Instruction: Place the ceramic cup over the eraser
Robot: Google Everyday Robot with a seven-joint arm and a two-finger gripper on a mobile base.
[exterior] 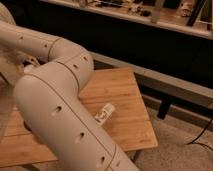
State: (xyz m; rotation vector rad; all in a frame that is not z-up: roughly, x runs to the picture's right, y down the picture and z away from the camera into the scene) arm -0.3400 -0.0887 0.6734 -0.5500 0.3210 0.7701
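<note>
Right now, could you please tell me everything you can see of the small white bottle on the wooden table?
The small white bottle lies on its side on the wooden table, right of centre, one end pointing up and right. It looks like pale plastic with a darker label patch. Only the table plainly touches it; the robot arm overlaps its lower left end. The claw can be partly seen at the left in this view.
</note>
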